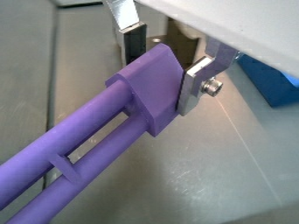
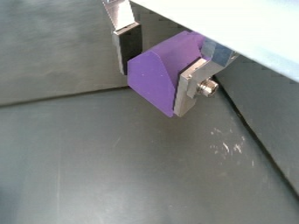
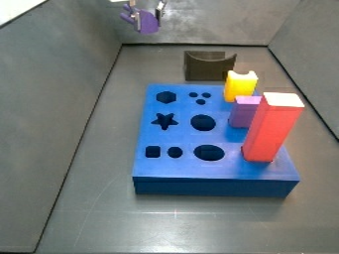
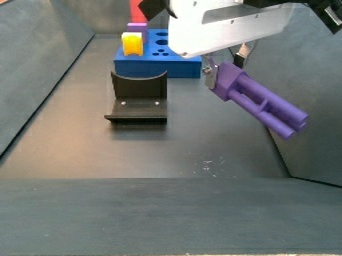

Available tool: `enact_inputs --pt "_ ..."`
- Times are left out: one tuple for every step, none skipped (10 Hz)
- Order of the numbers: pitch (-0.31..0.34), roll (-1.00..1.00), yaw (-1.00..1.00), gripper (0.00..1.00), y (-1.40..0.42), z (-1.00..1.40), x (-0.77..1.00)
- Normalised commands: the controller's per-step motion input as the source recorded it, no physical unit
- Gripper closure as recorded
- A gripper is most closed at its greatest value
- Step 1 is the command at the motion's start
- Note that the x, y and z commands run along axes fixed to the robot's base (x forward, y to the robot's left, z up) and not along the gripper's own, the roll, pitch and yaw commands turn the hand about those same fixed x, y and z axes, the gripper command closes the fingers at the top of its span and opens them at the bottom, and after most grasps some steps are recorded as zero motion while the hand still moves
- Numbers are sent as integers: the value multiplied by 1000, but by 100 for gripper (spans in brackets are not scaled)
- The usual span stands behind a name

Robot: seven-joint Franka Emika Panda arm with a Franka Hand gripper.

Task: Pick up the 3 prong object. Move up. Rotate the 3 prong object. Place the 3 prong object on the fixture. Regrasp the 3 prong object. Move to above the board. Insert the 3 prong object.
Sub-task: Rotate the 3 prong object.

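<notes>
**Holding 3 prong object aloft, clear of fixture and board**

Pinching the 3 prong object (image 1: 146, 87) at its thick head end, between the flat silver fingers (image 1: 193, 83) of the gripper (image 2: 158, 66), pads pressed against opposite faces of the head in both wrist views. Carrying the bar in the air, above the dark floor, tilted downward away from the gripper in a side view (image 4: 261, 100). Hanging high at the far end of the enclosure in a side view (image 3: 142, 17), well apart from the board (image 3: 179, 164).

Standing unoccupied on the floor: the fixture (image 4: 136, 100), notch empty, just in front of the board (image 4: 158, 66).

Judging the step as moving up or starting the rotation, with placement on the fixture not yet done.

Noting risks:
- Gripping only at one end, leaving the long shaft cantilevered; likely pivoting or slipping in the pads during rotation.
- Swinging the free end toward the side wall or floor while rotating low.
- Arriving skewed at the notch, spoiling the regrasp and, later, alignment with the three small holes.
</notes>
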Motion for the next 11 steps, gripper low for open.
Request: enact_inputs --pt "-10 -19 -1000 100 11 13 -12" --pt "-11 -20 -1000 100 11 13 -12" --pt "-14 -26 -1000 100 11 13 -12" --pt "-15 -29 -1000 100 11 13 -12" --pt "-21 -39 -1000 100 11 13 -12" --pt "-21 -40 -781 100 11 13 -12" --pt "-21 -40 -481 100 11 13 -12" --pt "-21 -40 -361 100 11 13 -12" --pt "-20 -40 -213 100 11 13 -13" --pt "0 0 0 100 0 -1000 0" --pt "-14 4 31 100 4 -1000 16"
